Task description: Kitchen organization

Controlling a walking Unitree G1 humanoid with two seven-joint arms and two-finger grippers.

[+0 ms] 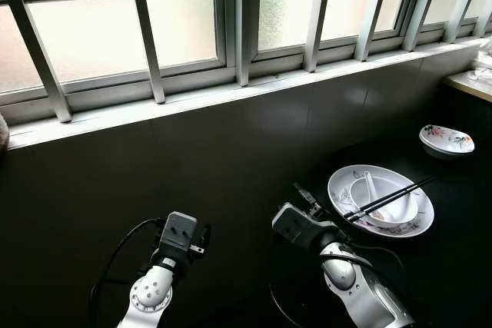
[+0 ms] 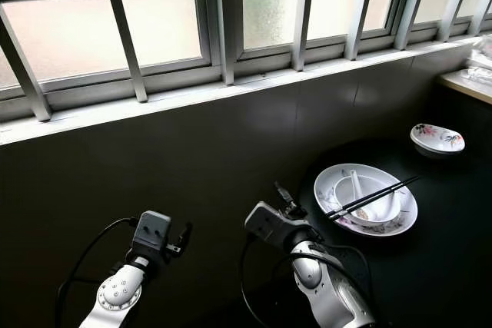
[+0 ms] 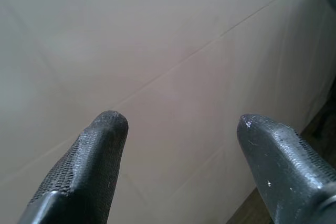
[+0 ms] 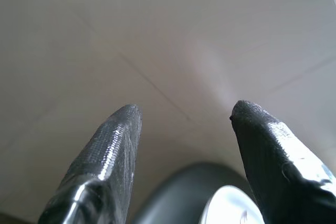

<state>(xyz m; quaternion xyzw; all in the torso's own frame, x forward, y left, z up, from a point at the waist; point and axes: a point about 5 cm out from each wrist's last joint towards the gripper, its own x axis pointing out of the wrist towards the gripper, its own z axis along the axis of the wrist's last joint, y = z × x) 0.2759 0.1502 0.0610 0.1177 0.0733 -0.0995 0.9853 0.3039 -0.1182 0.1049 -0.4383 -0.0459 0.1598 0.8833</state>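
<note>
Right of right hand [image 1: 306, 199]: plate [image 1: 415, 220], apart.

A dark, glossy black desk [image 1: 453, 266] fills the lower right of the frame, running along a dark wall under the window. A wide white plate with a floral rim [image 1: 415, 224] rests directly on it at centre right. A small white dish with a flower pattern [image 1: 447, 139] sits well apart, further toward the upper right, near a pale counter edge [image 1: 469, 82] at the frame's right margin.
</note>
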